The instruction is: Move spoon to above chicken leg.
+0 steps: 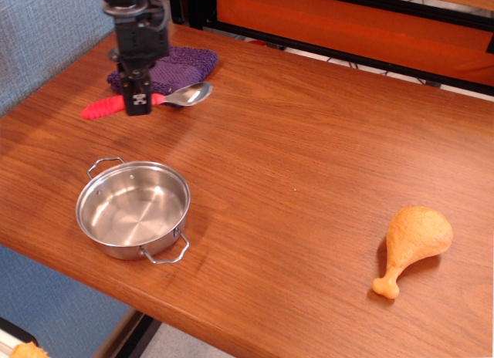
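Observation:
My black gripper (139, 101) is shut on the spoon (177, 96), gripping it by the ribbed red-pink handle. The spoon hangs level above the table at the back left, its bowl pointing right, in front of the purple cloth. Far off at the front right, the golden-orange chicken leg (414, 241) lies on the wood with its bone tip toward the front edge.
A small steel pot (133, 207) with two wire handles stands near the front left edge. A folded purple cloth (176, 69) lies at the back left. Behind the table runs a black and orange frame (347, 22).

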You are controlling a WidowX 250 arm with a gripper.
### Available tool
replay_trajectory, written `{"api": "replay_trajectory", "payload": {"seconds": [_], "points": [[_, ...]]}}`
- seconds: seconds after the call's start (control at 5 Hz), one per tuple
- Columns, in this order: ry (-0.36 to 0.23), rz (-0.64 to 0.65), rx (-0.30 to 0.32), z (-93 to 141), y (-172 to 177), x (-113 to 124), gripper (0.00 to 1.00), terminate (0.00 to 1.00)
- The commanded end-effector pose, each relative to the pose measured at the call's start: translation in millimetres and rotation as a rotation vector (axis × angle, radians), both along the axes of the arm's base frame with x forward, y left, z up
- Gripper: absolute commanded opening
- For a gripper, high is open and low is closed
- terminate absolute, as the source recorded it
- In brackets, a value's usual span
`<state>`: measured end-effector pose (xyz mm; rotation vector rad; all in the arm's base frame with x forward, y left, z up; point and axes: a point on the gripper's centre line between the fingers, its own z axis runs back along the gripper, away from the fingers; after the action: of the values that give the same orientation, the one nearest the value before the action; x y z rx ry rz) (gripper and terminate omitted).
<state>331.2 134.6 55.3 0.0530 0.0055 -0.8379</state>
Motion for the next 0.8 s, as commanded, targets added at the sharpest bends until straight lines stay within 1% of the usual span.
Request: {"api": "replay_trajectory", "payload": {"seconds": [0.0, 0.2, 0.4, 0.6], "points": [[-0.120, -0.352, 0.047, 40, -57, 13, 0.00, 0.00], [-0.181, -0.588, 0.024, 42, -99, 28, 0.00, 0.00], [-0.197, -0.789, -0.048, 35, -142, 38, 0.00, 0.00], [-0.181, -0.870, -0.059, 23, -175, 48, 0.00, 0.00]]}}
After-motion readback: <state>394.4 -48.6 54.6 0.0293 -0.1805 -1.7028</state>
